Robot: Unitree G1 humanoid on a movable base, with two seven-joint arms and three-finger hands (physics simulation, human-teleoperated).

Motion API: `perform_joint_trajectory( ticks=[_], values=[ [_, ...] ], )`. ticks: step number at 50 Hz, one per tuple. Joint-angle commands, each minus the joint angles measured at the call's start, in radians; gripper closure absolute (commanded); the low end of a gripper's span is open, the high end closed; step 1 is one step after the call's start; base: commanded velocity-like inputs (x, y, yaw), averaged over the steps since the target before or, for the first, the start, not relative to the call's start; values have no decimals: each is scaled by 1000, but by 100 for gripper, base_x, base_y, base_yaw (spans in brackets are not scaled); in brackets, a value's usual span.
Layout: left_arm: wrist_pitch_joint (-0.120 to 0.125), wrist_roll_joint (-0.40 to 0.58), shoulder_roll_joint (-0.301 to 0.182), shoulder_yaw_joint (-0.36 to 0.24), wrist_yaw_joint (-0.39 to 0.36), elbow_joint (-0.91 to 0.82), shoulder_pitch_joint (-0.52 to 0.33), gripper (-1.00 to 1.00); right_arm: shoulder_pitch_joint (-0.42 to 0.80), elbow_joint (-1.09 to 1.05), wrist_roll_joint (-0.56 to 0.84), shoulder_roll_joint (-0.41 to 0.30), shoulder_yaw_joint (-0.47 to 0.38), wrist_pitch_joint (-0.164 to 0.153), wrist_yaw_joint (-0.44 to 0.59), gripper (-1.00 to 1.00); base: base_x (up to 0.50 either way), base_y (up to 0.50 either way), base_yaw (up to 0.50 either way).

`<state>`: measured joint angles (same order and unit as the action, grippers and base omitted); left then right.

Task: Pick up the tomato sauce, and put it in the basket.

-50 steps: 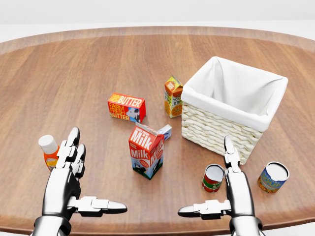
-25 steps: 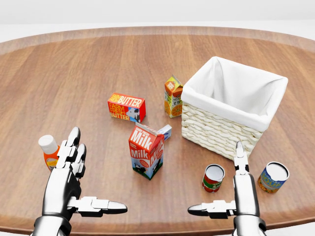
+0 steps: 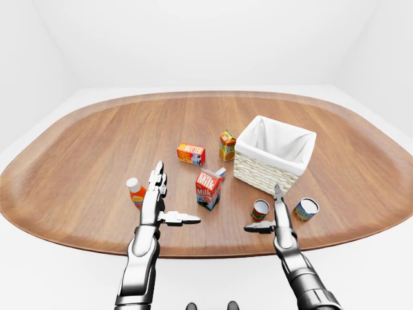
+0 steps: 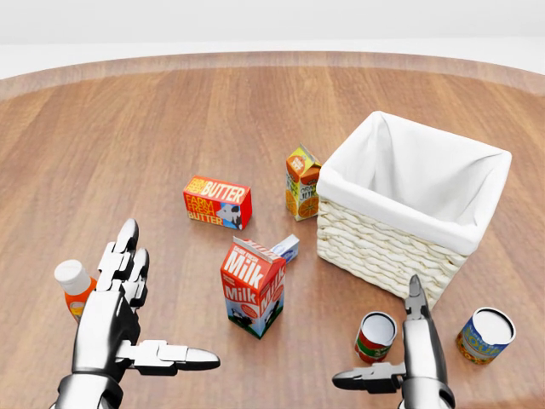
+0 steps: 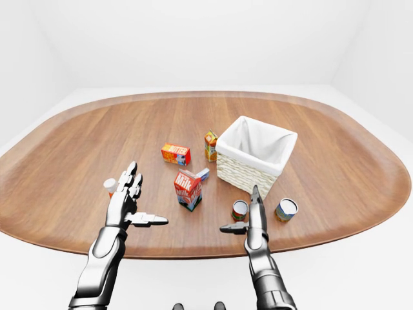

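Both hands out over the wooden table (image 4: 170, 111), palms open, holding nothing. Right hand (image 4: 409, 358) low in the head view, fingers splayed, thumb out sideways, just beside the red tomato sauce can (image 4: 375, 337). Can upright on the table, near the white-lined wicker basket (image 4: 400, 243), not in it. Blue can (image 4: 484, 336) off to its right. Left hand (image 4: 115, 319) spread wide too, next to an orange bottle (image 4: 73, 287). Milk carton (image 4: 254, 287) between the hands, butter box (image 4: 217, 203) and juice carton (image 4: 301, 183) above
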<state>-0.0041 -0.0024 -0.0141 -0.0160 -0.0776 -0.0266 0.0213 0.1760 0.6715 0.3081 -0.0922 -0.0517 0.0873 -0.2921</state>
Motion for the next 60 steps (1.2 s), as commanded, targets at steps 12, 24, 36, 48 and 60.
perform_joint_trajectory(
  ticks=[12, 24, 36, 48, 60],
  values=[
    [3, -4, 1, 2, -3, -14, 8, -100, 146, 292, -3, -32, 4, 0, -75, -100, 0, 0, 0],
    [6, -4, 2, 3, -2, -16, 6, -100, 185, 387, -20, -36, 3, 0, -63, -100, 0, 0, 0],
    [5, -3, 1, 1, 0, -14, 4, -100, 194, 418, -24, -31, 10, 0, -50, -55, 0, 0, 0],
    [0, 1, 2, 7, -6, -19, 10, -100, 166, 361, -33, -22, 11, 0, -20, 36, 0, 0, 0],
    [2, 2, 2, 8, -7, -22, 12, -100, 159, 344, -34, -21, 10, 0, -13, 33, 0, 0, 0]
  ],
)
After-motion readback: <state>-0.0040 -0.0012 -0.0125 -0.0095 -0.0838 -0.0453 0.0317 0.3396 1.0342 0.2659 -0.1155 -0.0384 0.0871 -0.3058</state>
